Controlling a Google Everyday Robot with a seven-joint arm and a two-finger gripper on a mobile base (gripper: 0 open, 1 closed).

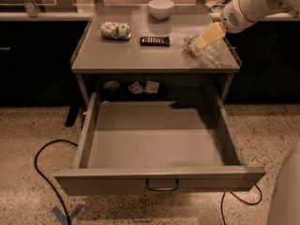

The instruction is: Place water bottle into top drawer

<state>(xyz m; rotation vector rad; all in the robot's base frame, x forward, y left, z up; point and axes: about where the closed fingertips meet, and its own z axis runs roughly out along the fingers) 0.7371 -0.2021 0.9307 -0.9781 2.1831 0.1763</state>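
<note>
Below, shows top drawer (117, 184) pulled out, grey floor exposed. Above, shows water bottle (208, 55) lying sideways on table (140, 55) near right edge, gripper (198, 43) at its cap end; cannot tell whether clamped. Shows white bowl (161, 8) and crushed can (116, 30) behind.

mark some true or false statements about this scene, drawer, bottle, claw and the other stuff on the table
1. The top drawer is pulled open. True.
2. The water bottle lies inside the drawer. False: it lies on the tabletop, near its right edge in the camera view.
3. The claw is at the water bottle, above the tabletop. True.
4. The white bowl sits in the drawer. False: it stands at the back of the tabletop.
5. The crushed can lies on the tabletop's left part. True.
</note>
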